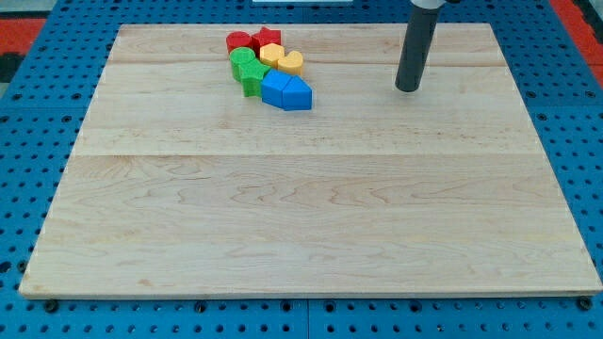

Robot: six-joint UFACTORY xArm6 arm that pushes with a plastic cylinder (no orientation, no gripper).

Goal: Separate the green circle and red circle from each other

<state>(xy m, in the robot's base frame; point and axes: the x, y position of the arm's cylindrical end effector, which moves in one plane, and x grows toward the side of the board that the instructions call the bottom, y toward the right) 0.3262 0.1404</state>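
The blocks lie in one tight cluster near the view's top, left of centre. The red circle (238, 41) is at the cluster's top left, with a red star (266, 39) to its right. The green circle (242, 58) sits just below the red circle and touches it. A green star (252, 76) lies below that. A yellow hexagon-like block (271, 53) and a yellow heart (291, 62) lie on the right side. Two blue blocks (286, 90) close the cluster at the bottom right. My tip (407, 88) rests on the board well to the right of the cluster, apart from every block.
The wooden board (301, 207) lies on a blue perforated table (28, 113). The dark rod rises from my tip out of the view's top.
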